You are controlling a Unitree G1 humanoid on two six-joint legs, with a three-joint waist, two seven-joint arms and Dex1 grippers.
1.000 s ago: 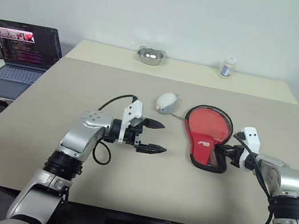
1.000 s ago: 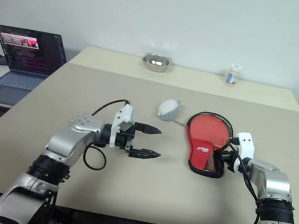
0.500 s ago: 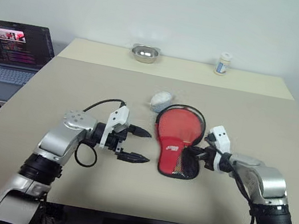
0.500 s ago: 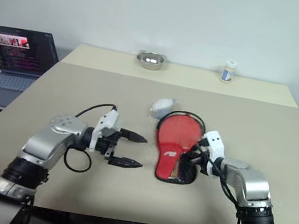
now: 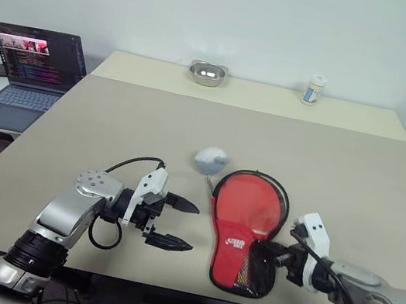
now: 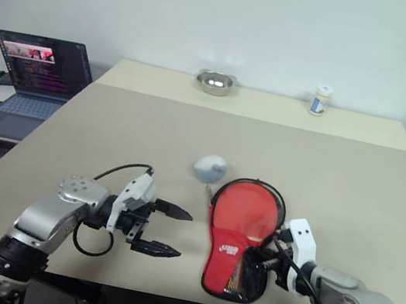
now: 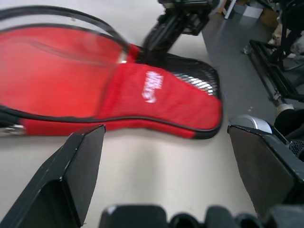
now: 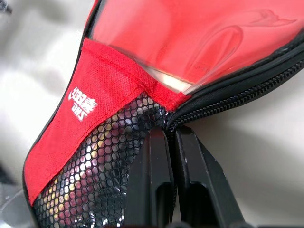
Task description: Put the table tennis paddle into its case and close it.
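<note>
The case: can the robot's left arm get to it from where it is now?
Probably yes. The left gripper is open and points at the case, with bare table between them and nothing in the way. The right gripper is shut on the case's far edge, so the near side is free.

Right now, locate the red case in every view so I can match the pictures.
Left eye view: case at lower centre-right, near the table's front edge.
Right eye view: case at lower centre, same spot.
Left wrist view: case across the upper half.
Right wrist view: case close up.
Shared landmark: white logo on its red face.
</note>
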